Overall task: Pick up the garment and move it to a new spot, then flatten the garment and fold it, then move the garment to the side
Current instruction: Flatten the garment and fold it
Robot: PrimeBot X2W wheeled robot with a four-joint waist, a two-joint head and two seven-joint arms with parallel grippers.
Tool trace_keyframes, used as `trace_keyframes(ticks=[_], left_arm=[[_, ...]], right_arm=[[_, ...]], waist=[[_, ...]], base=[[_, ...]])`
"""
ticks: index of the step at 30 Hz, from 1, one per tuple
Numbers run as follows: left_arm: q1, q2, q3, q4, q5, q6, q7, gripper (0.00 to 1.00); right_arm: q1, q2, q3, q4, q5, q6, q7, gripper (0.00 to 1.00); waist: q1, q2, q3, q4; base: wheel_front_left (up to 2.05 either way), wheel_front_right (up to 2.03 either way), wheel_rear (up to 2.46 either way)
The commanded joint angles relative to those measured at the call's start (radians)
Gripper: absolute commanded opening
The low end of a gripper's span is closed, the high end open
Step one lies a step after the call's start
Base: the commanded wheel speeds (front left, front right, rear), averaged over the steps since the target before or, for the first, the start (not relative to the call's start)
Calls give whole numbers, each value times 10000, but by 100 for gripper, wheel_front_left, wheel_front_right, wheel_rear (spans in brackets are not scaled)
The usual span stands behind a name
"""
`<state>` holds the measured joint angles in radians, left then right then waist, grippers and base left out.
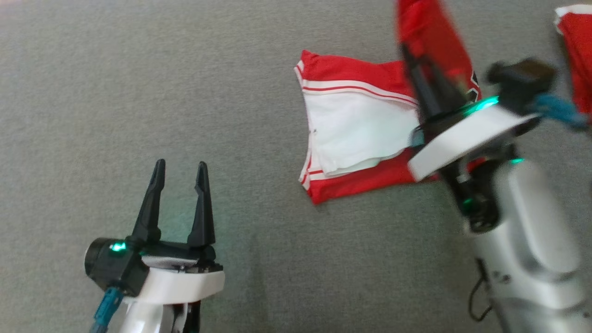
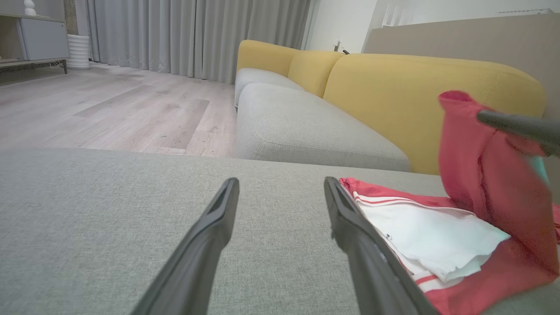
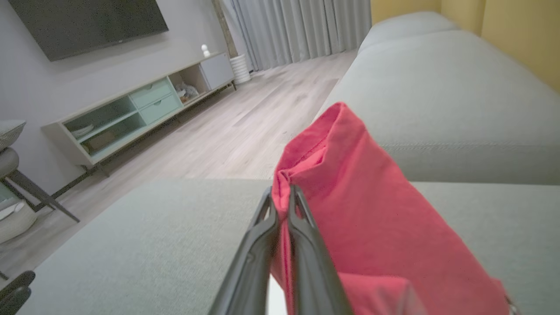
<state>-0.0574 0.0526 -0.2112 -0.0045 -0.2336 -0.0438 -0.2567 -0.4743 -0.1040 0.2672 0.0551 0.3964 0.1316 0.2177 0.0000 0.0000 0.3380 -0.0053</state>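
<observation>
The garment (image 1: 356,129) is red and white with red stripes and lies on the grey cushion right of centre in the head view. My right gripper (image 1: 407,51) is shut on a red edge of it and holds that part lifted above the rest. In the right wrist view the red cloth (image 3: 372,227) is pinched between the closed fingers (image 3: 258,253) and drapes off to the right. My left gripper (image 1: 181,167) stands open at the lower left, well apart from the garment (image 2: 437,236), with nothing between its fingers (image 2: 205,245).
A second red and white cloth (image 1: 576,51) lies at the top right corner of the head view. The grey cushion (image 1: 138,92) spreads wide to the left. Behind it stand a yellow sofa back (image 2: 415,92), a wooden floor (image 2: 109,109) and a TV cabinet (image 3: 140,109).
</observation>
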Motion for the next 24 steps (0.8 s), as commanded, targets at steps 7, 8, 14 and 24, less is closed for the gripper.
trace_keyframes(ticks=[7,8,14,24], left_arm=[[-289,-24,151,-212,-221,104,-51,100],[-289,-24,155,-205,-244,121,-51,100],[-274,-24,110,-153,-344,190,-51,100],[29,-24,279,-362,-329,323,-51,100]], right_arm=[[151,477,1556,815,-140,-9,-155,0],[193,497,1699,970,-113,-9,-216,0],[288,533,2269,1192,668,-9,-1174,100],[892,324,412,1007,691,-9,-3795,100]], waist=[[0,0,67,386],[0,0,65,406],[0,0,-103,438],[0,0,-931,177]], base=[[0,0,0],[0,0,0],[0,0,0],[0,0,0]])
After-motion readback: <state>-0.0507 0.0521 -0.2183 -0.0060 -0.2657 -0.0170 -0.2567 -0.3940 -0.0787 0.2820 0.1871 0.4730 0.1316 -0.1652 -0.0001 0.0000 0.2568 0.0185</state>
